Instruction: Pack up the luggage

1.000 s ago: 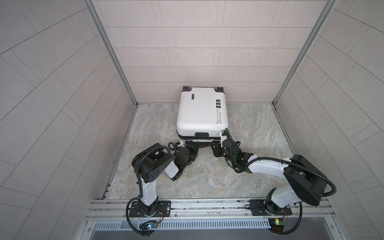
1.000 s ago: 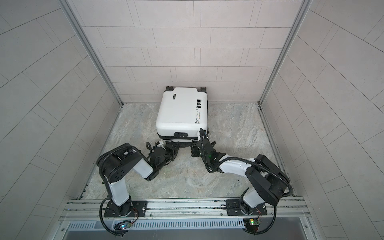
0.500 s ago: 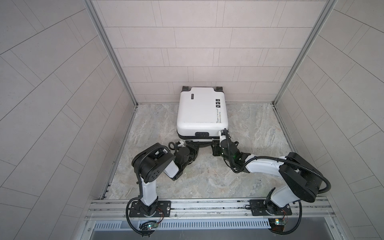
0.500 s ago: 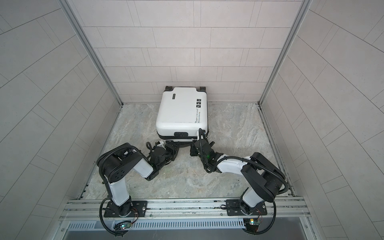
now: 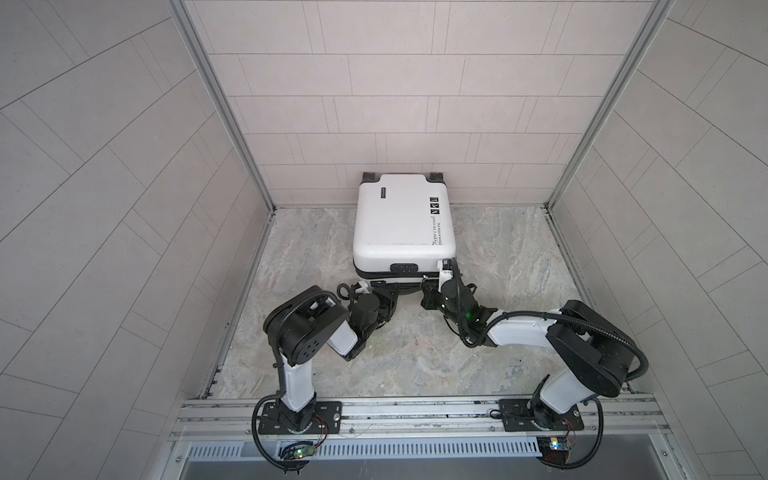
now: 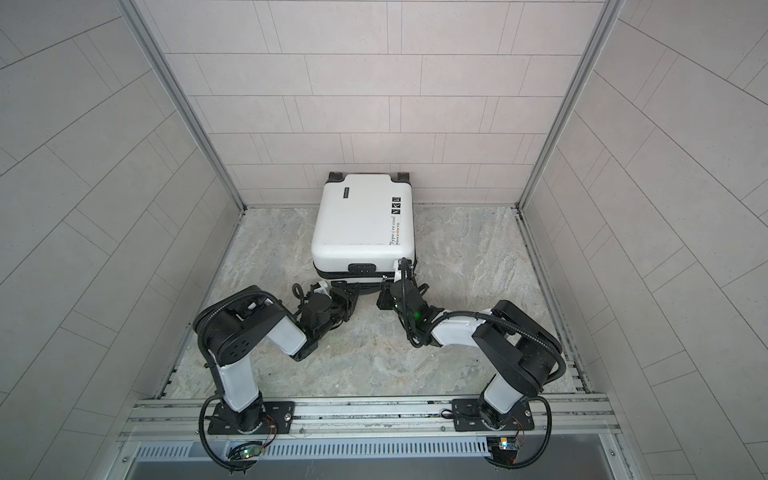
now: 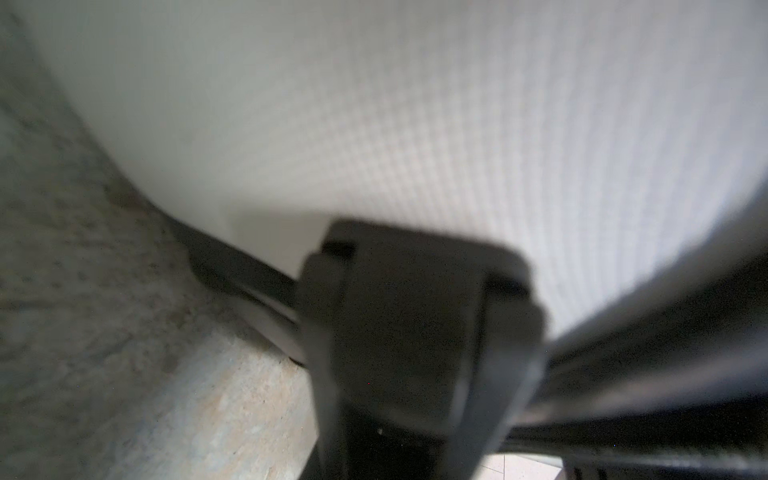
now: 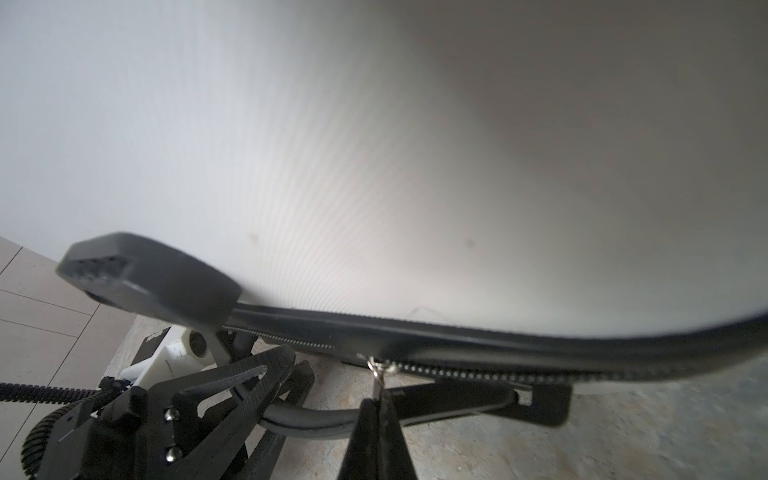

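The luggage, a white hard-shell suitcase, lies flat on the floor with its wheels toward the back wall. At its near edge, the right wrist view shows my left gripper shut on the black carry handle, which runs between its fingers. My right gripper is shut on the small metal zipper pull, which hangs from the black zipper band beside the handle. In the left wrist view the white shell fills the frame, with a blurred dark handle mount close in front.
Tiled walls close the space on three sides, and the suitcase's wheels sit against the back wall. A marble floor lies between the suitcase and the front rail that carries both arm bases. A black lock block juts from the shell's near edge.
My right gripper has closed on the zipper pull, and its arm has drawn in slightly toward the suitcase. The left arm has not moved, but the luggage's far end has shifted slightly to the left.
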